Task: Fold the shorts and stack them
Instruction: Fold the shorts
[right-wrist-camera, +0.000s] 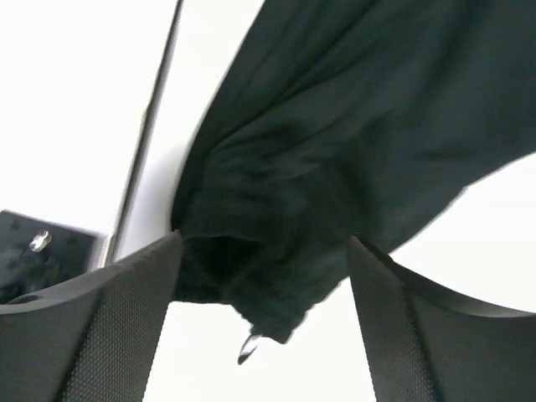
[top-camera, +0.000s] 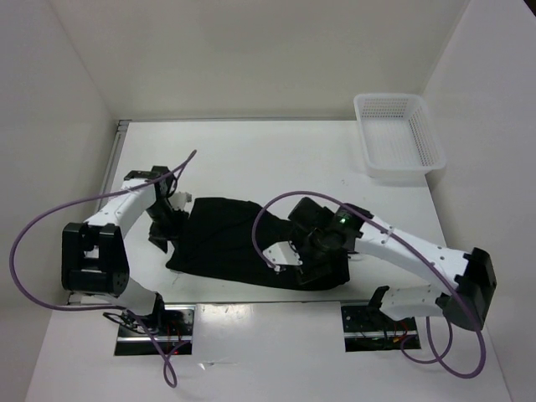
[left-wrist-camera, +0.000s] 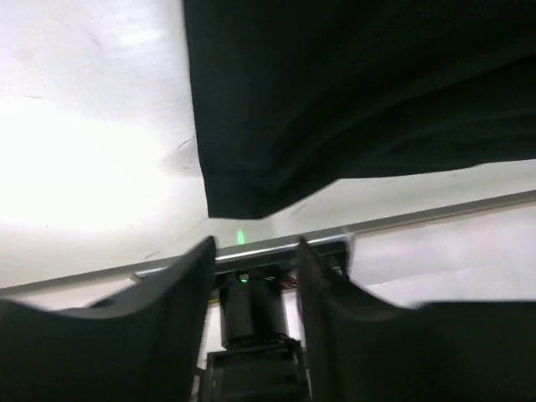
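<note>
1. Shorts [top-camera: 224,243]: spread flat on the table [top-camera: 251,159], close to the near edge and midway between the left and right edges.
2. Handling: soft, light, limp cloth that is likely to sag and bunch. Take hold at the end corners, both together.
3. Left gripper [left-wrist-camera: 255,244]: fingers apart and empty, just short of the cloth's left corner.
4. Right gripper [right-wrist-camera: 262,239]: fingers wide apart, with bunched cloth between them, unclamped.
5. Room: open toward the far edge. The basket [top-camera: 402,172] sits at the far right corner, well apart.

The shorts [left-wrist-camera: 360,92] fill the upper right over the white table [left-wrist-camera: 84,151]; their corner lies just beyond the left gripper [left-wrist-camera: 255,251]; its fingers stand parted, gripping nothing.
</note>
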